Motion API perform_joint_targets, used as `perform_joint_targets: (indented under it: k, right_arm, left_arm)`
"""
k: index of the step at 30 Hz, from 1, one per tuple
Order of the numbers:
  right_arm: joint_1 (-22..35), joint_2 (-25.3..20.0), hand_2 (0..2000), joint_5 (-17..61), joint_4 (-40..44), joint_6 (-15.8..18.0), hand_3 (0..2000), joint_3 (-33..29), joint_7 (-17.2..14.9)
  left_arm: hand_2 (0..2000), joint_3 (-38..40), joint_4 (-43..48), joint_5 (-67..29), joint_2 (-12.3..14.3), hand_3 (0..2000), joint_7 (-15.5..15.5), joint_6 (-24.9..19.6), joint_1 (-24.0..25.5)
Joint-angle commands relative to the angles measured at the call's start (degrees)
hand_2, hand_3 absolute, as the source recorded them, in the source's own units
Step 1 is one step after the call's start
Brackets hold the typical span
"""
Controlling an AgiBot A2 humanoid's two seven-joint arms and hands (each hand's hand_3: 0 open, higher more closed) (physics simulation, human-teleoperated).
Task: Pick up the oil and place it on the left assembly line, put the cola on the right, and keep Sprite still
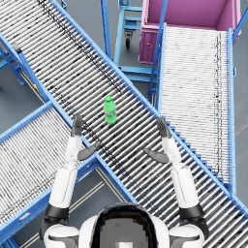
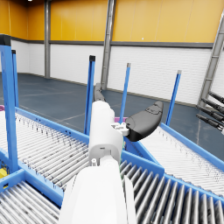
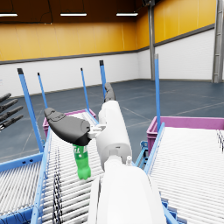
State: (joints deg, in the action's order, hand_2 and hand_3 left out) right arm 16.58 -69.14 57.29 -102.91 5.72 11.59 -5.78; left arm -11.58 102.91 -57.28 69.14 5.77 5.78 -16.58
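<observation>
Head view gives you the middle line (image 1: 63,63) first, a long roller conveyor with blue rails that runs on a slant from the far left down to the near right, under both of your arms. Your right line (image 1: 193,87) lies beyond it on the right side, running straight away from you, and a pink bin (image 1: 147,46) stands at its far end; of the bin's inside you see only pink floor and walls. Your left line (image 1: 24,155) sits at the near left, beside the middle line and on the outer side of your left arm. Both hands hover over the middle line, well apart from each other. Your left hand (image 1: 77,140) is spread wide, fingers stretched straight ahead and thumb turned inward, with nothing in it and nothing touching it. Your right hand (image 1: 165,143) mirrors it: fingers straight, thumb pointing in toward the other hand, nothing held. The Sprite (image 1: 110,110) stands upright on the rollers of the middle line, ahead of both hands and between them, a little nearer your left hand, clear of both. From the right wrist view you see the green bottle (image 3: 82,164) just past the dark thumb, which partly covers its top, with no finger on it.
</observation>
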Motion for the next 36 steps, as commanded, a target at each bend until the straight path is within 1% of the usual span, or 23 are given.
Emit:
perform_joint_targets:
  k: [1,36]
  right_arm:
    - [0.00,0.00,0,0.00,0.00,0.00,0,0.00,0.00]
    - [0.00,0.00,0,0.00,0.00,0.00,0,0.00,0.00]
  left_arm:
    - [0,0.00,0.00,0.00,0.00,0,0.00,0.00,0.00]
    - [0,0.00,0.00,0.00,0.00,0,0.00,0.00,0.00]
